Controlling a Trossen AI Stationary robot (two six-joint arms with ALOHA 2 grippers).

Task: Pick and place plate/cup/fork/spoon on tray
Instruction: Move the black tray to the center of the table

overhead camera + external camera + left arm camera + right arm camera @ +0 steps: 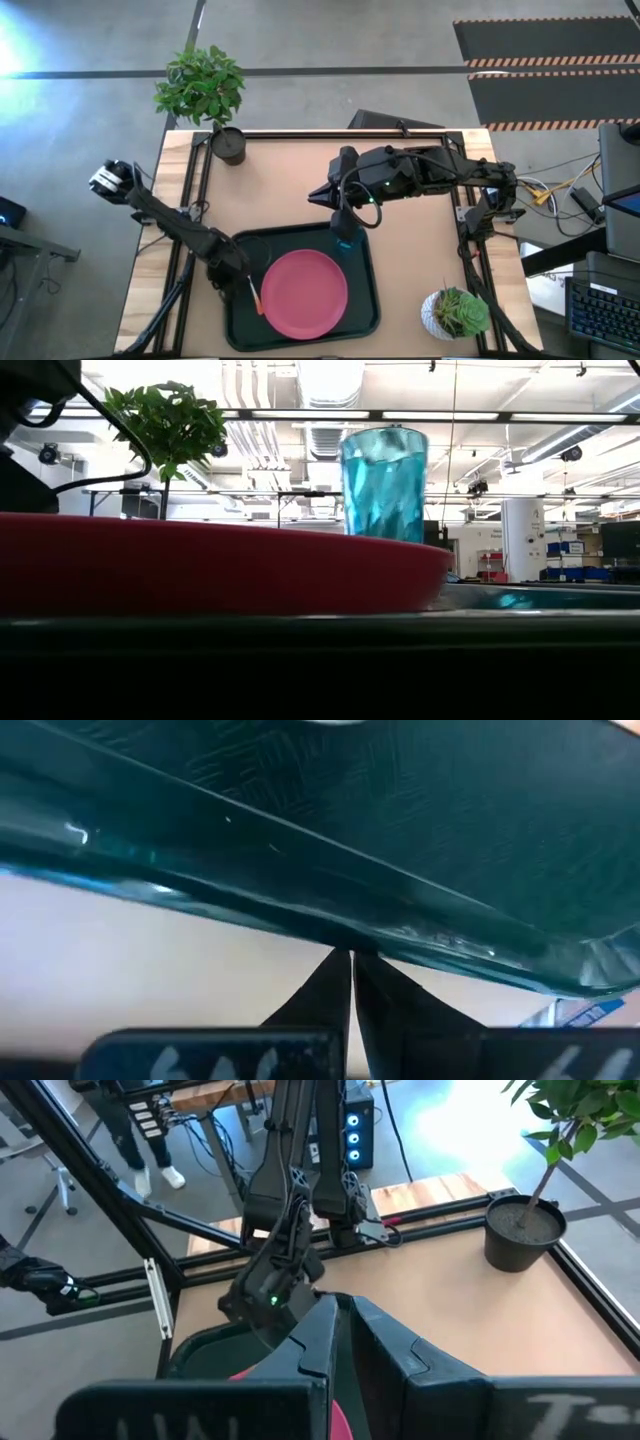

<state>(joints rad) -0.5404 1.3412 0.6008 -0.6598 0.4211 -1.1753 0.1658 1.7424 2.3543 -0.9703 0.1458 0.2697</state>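
Cup (345, 243) is seen standing on tray (240, 325) beside plate (304, 293); right gripper (343, 222) jaws narrow above it, left gripper (243, 283) jaws closed at the tray's edge. Straight withdrawal is advised to avoid tipping.

The dark green tray (365, 310) lay flat near the bench's front edge. The round pink plate (304, 293) rested inside it, toward the front. The teal translucent cup (345, 240) stood upright at the tray's far edge. An orange-handled utensil (255, 294) lay just left of the plate; fork or spoon was unclear.
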